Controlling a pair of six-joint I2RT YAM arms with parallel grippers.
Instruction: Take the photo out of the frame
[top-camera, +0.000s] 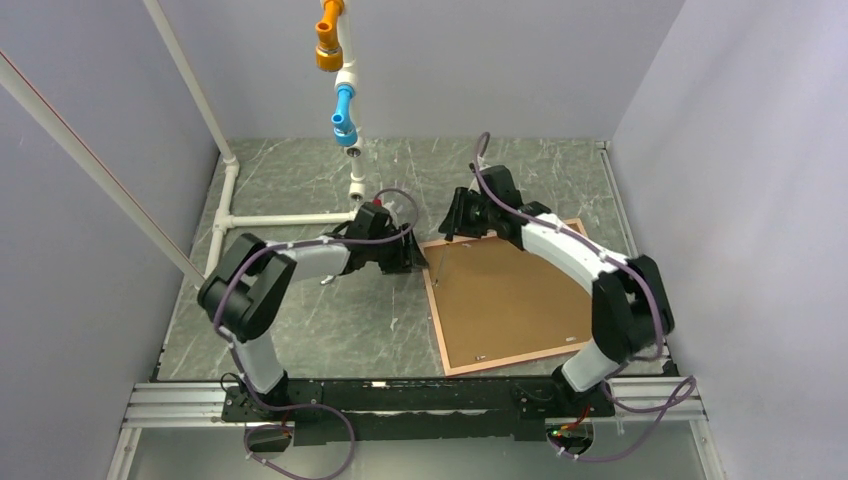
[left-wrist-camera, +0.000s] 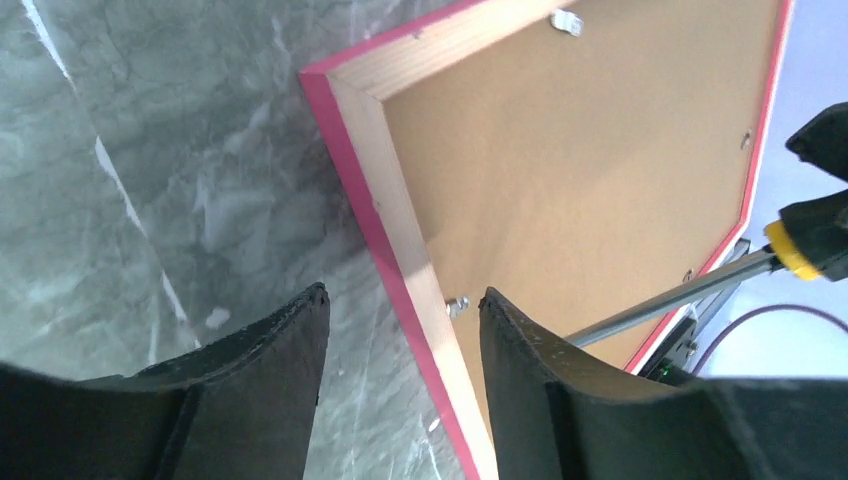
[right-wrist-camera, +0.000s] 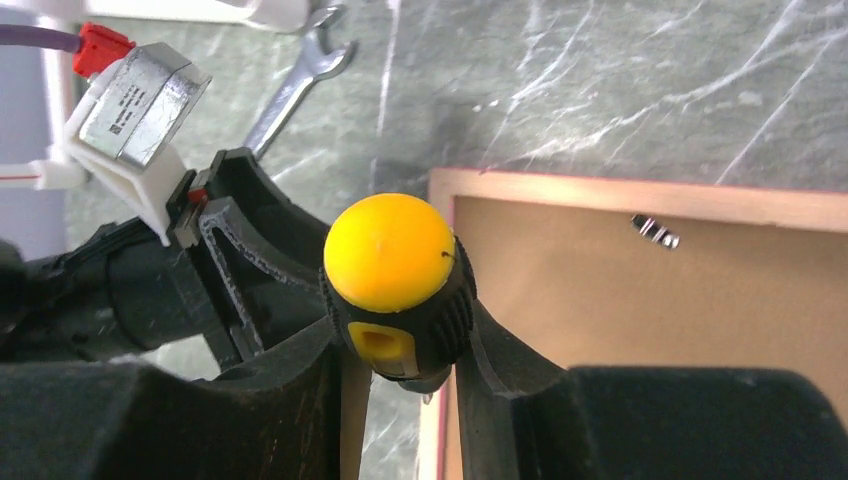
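The frame (top-camera: 505, 300) lies face down on the table with its brown backing board up and a pink-red border (left-wrist-camera: 345, 160). The photo is hidden under the board. My left gripper (top-camera: 408, 255) is open at the frame's far left corner, and its fingers (left-wrist-camera: 403, 295) straddle the left rail without touching it, next to a small metal tab (left-wrist-camera: 458, 305). My right gripper (top-camera: 457, 225) is shut on a yellow and black screwdriver handle (right-wrist-camera: 398, 275). The screwdriver's shaft (left-wrist-camera: 670, 298) slants down over the backing near that rail.
A white pipe structure (top-camera: 290, 218) with orange and blue fittings stands at the back left. A wrench (right-wrist-camera: 300, 85) lies on the marble-patterned table beyond the frame's corner. Another metal tab (right-wrist-camera: 655, 230) sits along the frame's far rail. Grey walls close in on three sides.
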